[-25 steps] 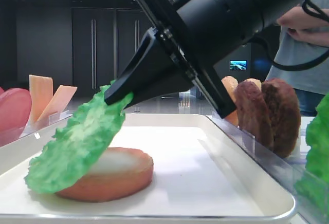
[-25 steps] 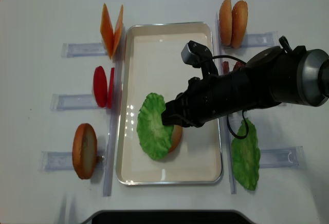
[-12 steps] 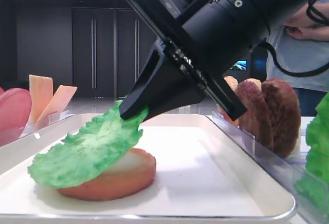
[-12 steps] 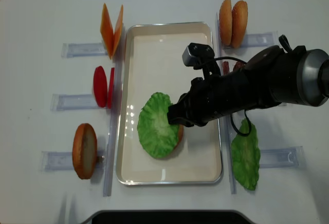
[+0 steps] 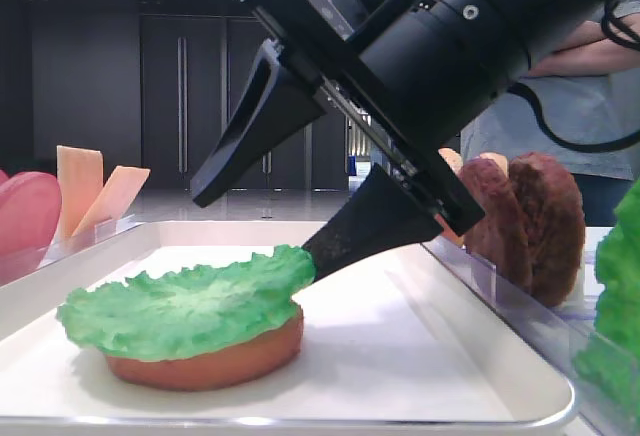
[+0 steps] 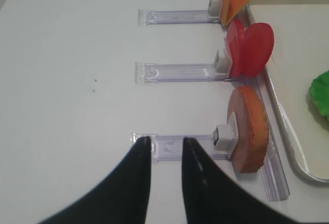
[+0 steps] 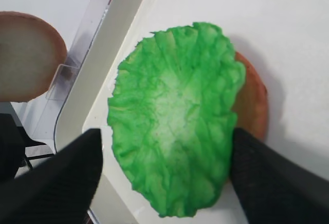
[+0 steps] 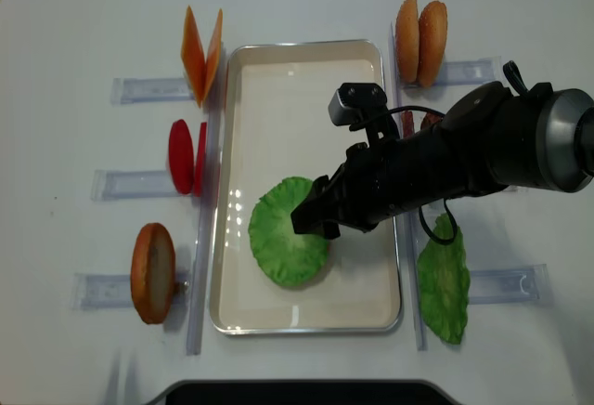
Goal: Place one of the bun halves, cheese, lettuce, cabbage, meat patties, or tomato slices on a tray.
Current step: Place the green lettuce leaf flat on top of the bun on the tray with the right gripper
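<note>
We see the ruffled green lettuce point(image 5: 190, 301) lying flat on 1 bun half point(image 5: 215, 356). Our right gripper point(image 5: 262, 218) stands spread, released.

Clear plastic holders point(image 8: 148, 89) on white table point(image 8: 74, 33)

The far half of the tray point(image 8: 302, 80) lies bare, open from above. Its near half is taken up — the lettuce point(image 8: 288, 243) lies flat over a bun half point(image 5: 210, 356), and the right tool point(image 8: 313, 219) hangs just above the leaf's edge with its jaws spread, its dark arm crossing the tray's right rim. Left of the tray, the cheese point(image 8: 201, 55), the tomato slices point(image 8: 187, 156) and a standing bun half point(image 8: 153, 272) line the edge; beyond them the worktop point(image 6: 67, 75) is open, where the left tool point(image 6: 165, 147) hovers.
</note>
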You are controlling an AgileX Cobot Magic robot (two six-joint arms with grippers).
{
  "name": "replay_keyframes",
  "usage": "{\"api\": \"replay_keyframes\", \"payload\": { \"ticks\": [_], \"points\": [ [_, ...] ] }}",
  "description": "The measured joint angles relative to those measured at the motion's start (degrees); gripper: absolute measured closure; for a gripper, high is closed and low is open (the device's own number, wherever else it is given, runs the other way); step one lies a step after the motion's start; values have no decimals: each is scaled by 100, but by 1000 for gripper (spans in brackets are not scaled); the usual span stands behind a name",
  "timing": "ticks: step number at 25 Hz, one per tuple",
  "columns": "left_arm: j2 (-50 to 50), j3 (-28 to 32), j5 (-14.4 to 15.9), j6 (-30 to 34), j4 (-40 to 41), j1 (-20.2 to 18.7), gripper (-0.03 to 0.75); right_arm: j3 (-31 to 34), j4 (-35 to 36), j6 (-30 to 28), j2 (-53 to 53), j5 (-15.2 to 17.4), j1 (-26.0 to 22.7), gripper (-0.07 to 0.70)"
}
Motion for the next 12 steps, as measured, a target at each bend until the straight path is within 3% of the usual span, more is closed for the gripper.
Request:
{"api": "replay_keyframes", "payload": {
  "ticks": [4, 12],
  "points": [
    [0, 0, 0, 0, 0, 0, 557, 0, -20, 0, -80, 0, 0, 82],
    [0, 0, 0, -5, 0, 0, 557, 0, -366, 10, -968, -9, -108, 71]
  ]
}}
